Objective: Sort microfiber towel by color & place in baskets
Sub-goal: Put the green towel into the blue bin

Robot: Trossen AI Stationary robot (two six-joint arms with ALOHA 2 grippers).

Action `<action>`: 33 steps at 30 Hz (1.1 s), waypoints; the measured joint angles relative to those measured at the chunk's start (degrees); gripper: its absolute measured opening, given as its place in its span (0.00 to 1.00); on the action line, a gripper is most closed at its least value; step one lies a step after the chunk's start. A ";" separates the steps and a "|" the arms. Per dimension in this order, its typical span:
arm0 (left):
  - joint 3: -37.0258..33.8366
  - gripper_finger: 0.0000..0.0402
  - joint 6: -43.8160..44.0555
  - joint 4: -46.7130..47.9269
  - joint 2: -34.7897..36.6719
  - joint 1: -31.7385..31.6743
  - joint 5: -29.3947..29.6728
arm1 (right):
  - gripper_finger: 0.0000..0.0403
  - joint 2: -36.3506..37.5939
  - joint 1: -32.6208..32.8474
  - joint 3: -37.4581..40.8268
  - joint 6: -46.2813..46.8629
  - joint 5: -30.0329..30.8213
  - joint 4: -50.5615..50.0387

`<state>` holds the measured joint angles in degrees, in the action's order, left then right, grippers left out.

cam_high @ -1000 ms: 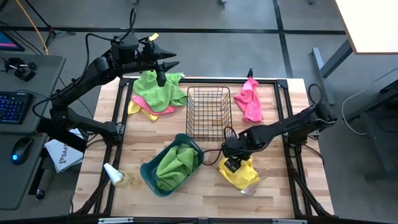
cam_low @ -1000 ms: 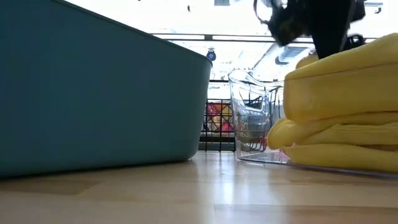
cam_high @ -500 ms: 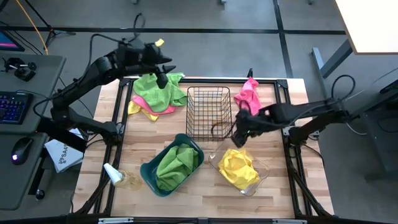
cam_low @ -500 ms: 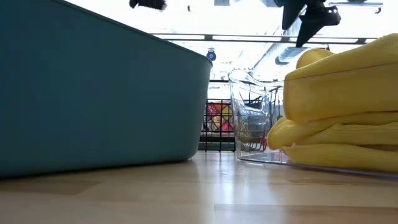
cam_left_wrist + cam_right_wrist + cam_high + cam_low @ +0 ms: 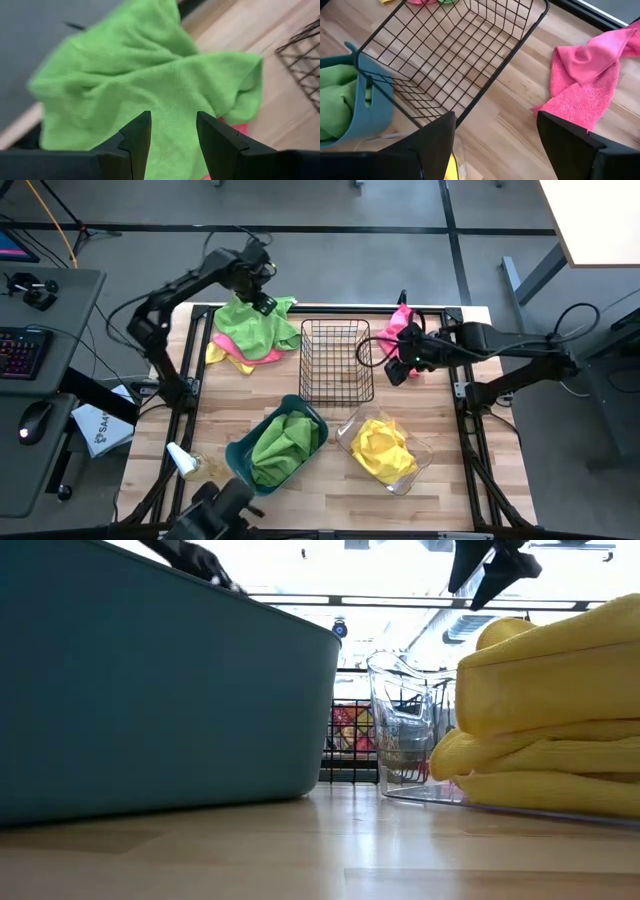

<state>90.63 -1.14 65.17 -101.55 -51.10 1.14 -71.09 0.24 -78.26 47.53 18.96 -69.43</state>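
A green towel [image 5: 255,328] [image 5: 150,80] lies on top of a pink and a yellow towel at the table's far left corner. My left gripper [image 5: 262,300] [image 5: 172,137] hovers open right over it, fingers pointing down. A pink towel [image 5: 401,340] [image 5: 585,82] lies crumpled on the table at the far right. My right gripper [image 5: 396,366] [image 5: 495,150] is open beside its near end, between it and the black wire basket [image 5: 337,360] [image 5: 455,55]. The teal bin [image 5: 280,442] holds a green towel. The clear bin [image 5: 386,450] holds a yellow towel [image 5: 550,730].
The wire basket stands mid-table with nothing in it. The teal bin [image 5: 150,690] and clear bin [image 5: 405,730] sit near the front edge. A small bottle [image 5: 188,463] lies at the near left corner. Bare wood shows between the pile and the teal bin.
My right gripper has risen from the yellow towel in the clear bin and travelled toward the far right, ending beside the pink towel. The yellow towel stays in the clear bin. My left gripper has tipped downward over the green towel pile.
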 joint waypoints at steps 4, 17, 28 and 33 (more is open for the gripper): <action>0.00 0.37 -0.40 0.77 -4.61 -0.72 -1.14 | 0.69 -0.05 0.24 0.00 -0.02 0.40 0.02; -26.66 0.37 7.11 -18.24 8.73 -1.82 -2.86 | 0.69 -0.13 0.87 0.00 0.13 3.14 0.34; -31.87 0.37 7.64 -28.52 8.26 -2.19 0.05 | 0.69 -0.13 -1.72 0.00 0.07 2.39 4.20; -31.85 0.36 7.11 -30.45 3.87 -2.19 0.20 | 0.69 -0.15 -1.76 0.00 0.02 2.26 4.39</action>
<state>58.78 5.97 34.72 -97.68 -53.30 1.34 -71.24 -1.52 -78.26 47.55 21.22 -65.04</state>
